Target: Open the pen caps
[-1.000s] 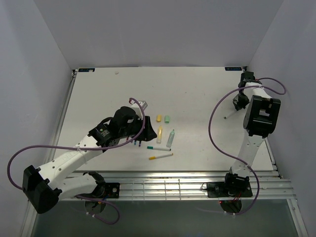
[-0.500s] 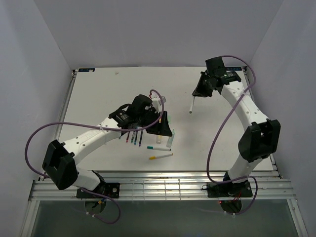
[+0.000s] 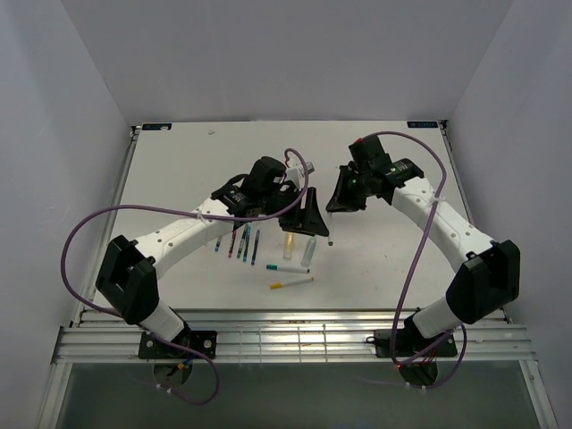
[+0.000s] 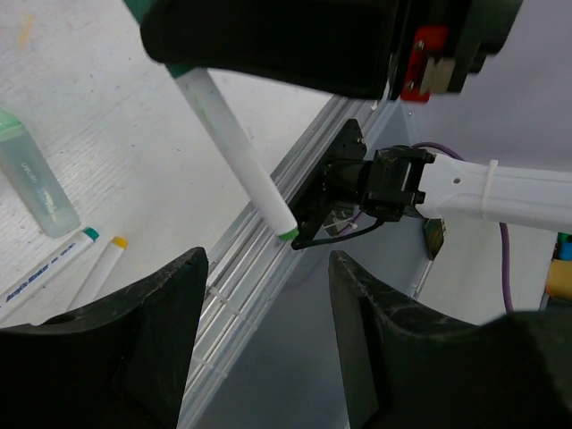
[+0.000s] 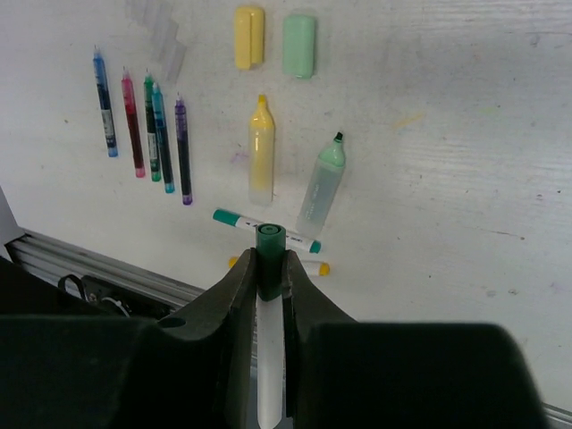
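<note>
The white table (image 3: 179, 161) sat in a pale-walled booth, with both arms bolted at its near edge. Closest to that edge lay two white pens (image 3: 291, 282). Just beyond them were the yellow highlighter (image 5: 261, 147) and the green highlighter (image 5: 322, 183), both already bare-tipped. A row of slim pens (image 5: 152, 125) lay to their left.

Above these, a lot had changed in a second. The right arm had been out by the table's far right edge, and the left arm had been low over the slim pens. Now both had swung in and met over the middle.

The right gripper (image 5: 270, 268) was clamped on a held pen (image 5: 271, 357), clear of the table. Its white barrel (image 5: 270, 237) poked out past the fingers toward the left gripper (image 4: 268, 349). The left jaws had widened in that second and stood apart, empty. The barrel's free end sat just ahead of their gap, not yet between them. Farthest back lay the two highlighter caps (image 5: 248, 36), already off.

To my eye a hand-to-hand pull was being set up. The left gripper would need to close on the barrel while the right kept the cap. A long stretch of barrel showed for it to grip.
</note>
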Robot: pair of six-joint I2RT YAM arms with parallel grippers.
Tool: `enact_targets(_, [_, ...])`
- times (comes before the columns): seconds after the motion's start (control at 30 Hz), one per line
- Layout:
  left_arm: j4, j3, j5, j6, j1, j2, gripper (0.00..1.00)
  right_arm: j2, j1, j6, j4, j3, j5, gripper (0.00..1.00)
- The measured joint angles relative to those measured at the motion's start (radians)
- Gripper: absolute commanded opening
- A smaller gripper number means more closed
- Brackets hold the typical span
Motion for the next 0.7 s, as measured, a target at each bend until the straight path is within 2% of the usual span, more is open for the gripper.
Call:
enact_targets(0.3, [0.059, -0.005, 0.043, -0.060, 0.000, 0.019, 0.66, -0.038, 0.068, 0.061, 0.008, -0.006, 0.022, 0.08])
enact_targets(0.5, [0.061, -0.009, 0.032, -0.074, 0.000, 0.019, 0.60, -0.039, 0.084, 0.105, 0.008, -0.006, 0.021, 0.08])
enact_targets(0.63, [0.063, -0.009, 0.031, -0.080, 0.000, 0.021, 0.43, -0.039, 0.093, 0.127, 0.010, -0.006, 0.019, 0.08])
enact_targets(0.7, [0.062, -0.009, 0.030, -0.084, 0.000, 0.023, 0.30, -0.039, 0.095, 0.131, 0.010, -0.006, 0.019, 0.08])
